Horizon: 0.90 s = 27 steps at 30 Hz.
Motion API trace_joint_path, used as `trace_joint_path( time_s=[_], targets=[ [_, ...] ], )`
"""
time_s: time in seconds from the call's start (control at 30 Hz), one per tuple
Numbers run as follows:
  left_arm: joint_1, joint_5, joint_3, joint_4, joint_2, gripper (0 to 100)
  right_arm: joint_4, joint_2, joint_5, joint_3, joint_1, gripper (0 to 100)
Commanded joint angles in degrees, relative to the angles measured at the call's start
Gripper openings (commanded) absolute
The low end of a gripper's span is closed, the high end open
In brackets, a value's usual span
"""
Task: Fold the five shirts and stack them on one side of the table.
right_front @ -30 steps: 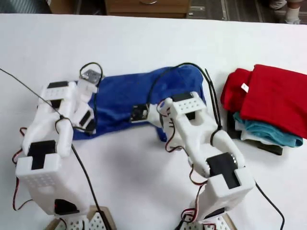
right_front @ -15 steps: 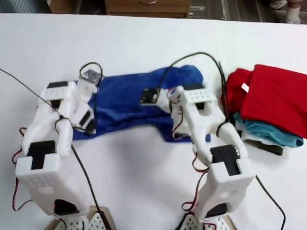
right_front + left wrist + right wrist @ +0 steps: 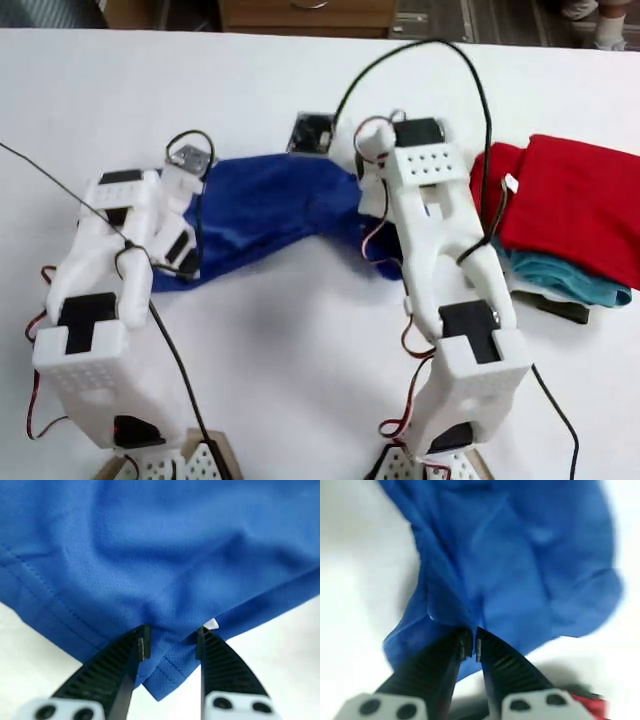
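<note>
Saw from above the blue shirt (image 3: 260, 205) stretched mid-table near the folded stack (image 3: 570, 220). Caught at the wrists the grips themselves: left gripper (image 3: 171, 642) narrowly clamped around bunched hem, right gripper (image 3: 470, 647) pinched tight on a fold.

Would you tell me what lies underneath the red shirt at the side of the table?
Under the red shirt a teal shirt sticks out, then a white layer and a dark layer at the bottom. How far they reach beneath is covered.
</note>
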Motion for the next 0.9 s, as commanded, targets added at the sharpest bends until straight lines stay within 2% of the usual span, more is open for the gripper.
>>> trace_joint_path(
  time_s=[0.0,0.43,0.67,0.87],
  targets=[
    [0.44,0.53,-0.48,-2.46,0.70,17,0.40,2.51,0.88,-7.74,0.22,2.0],
    [0.44,0.53,-0.48,-2.46,0.70,17,4.79,22.29,3.87,-38.51,-3.74,2.0],
    [0.44,0.53,-0.48,-2.46,0.70,17,5.05,32.04,3.69,-49.58,-3.74,2.2],
    [0.53,0.53,-0.48,-2.46,0.70,17,17.19,33.54,1.05,-53.45,-3.65,2.0]
  ],
)
